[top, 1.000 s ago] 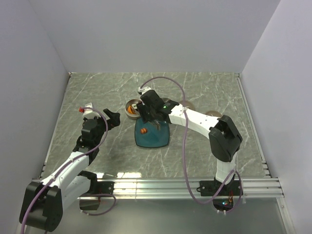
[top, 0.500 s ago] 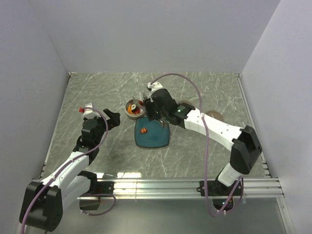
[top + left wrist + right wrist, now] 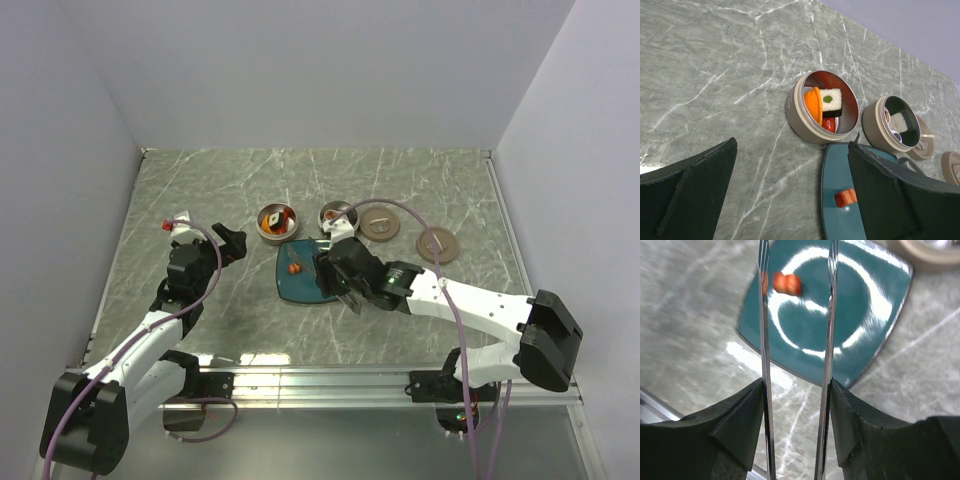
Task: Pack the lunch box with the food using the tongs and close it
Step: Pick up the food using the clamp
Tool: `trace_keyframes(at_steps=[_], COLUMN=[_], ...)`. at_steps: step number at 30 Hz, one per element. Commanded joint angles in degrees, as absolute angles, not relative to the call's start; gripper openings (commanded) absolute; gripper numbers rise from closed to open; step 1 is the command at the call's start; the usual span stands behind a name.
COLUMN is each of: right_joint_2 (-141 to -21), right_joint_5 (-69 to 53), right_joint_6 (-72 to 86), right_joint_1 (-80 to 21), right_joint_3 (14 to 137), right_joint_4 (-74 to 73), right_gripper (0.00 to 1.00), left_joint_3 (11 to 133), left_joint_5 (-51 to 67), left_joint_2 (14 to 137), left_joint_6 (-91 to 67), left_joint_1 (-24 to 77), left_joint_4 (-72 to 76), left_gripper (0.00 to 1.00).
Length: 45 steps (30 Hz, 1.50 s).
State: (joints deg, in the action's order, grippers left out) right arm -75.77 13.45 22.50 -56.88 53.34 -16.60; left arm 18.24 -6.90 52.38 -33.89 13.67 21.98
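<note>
My right gripper [image 3: 796,426] [image 3: 336,277] is shut on the tongs [image 3: 829,335], one finger pressing each thin silver arm. The tongs' tips stand apart over the teal plate [image 3: 850,325]; a red food piece [image 3: 787,284] [image 3: 294,268] lies between them, close to the left tip. The lunch box shows as two round metal tins. One tin [image 3: 815,127] [image 3: 276,222] holds an orange piece, a white block with a green centre and something red. The other tin [image 3: 872,125] [image 3: 337,216] holds a white piece. My left gripper [image 3: 790,200] [image 3: 232,243] hangs open left of the plate, holding nothing.
Two round tan lids [image 3: 380,222] [image 3: 438,246] lie on the marble table right of the tins. The metal rail [image 3: 380,378] runs along the near edge, and grey walls close the left, right and far sides. The right arm's cable [image 3: 395,207] loops over the lids.
My right arm has swung out to the right and drawn the gripper back from above the tins to the plate's right side. The left arm has not moved.
</note>
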Motion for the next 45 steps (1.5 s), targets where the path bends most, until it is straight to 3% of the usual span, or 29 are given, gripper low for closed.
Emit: trace_keyframes(at_steps=[1, 32, 40, 45], right_joint_2=[-73.74, -83.94, -84.55, -85.87], right_joint_5=[14.5, 11.69, 13.79, 15.38], right_joint_6=[26.01, 27.33, 27.6, 27.77], right_joint_1=[-56.95, -60.2, -60.99, -61.52], right_joint_3=[50.46, 51.68, 52.91, 54.75], right_joint_4=[-12.39, -12.04, -14.59, -17.22], right_gripper=[0.6, 0.58, 0.53, 0.4], left_joint_3=[19.95, 19.86, 19.69, 19.69], left_joint_5=[-6.24, -6.15, -6.24, -6.15], left_joint_2=[51.94, 51.94, 51.5, 51.42], left_joint_6=[-34.1, -34.19, -34.19, -34.28], left_joint_1=[13.45, 13.45, 13.45, 13.45], left_joint_4=[24.26, 24.43, 24.26, 24.26], left_gripper=[0.99, 0.99, 0.99, 1.0])
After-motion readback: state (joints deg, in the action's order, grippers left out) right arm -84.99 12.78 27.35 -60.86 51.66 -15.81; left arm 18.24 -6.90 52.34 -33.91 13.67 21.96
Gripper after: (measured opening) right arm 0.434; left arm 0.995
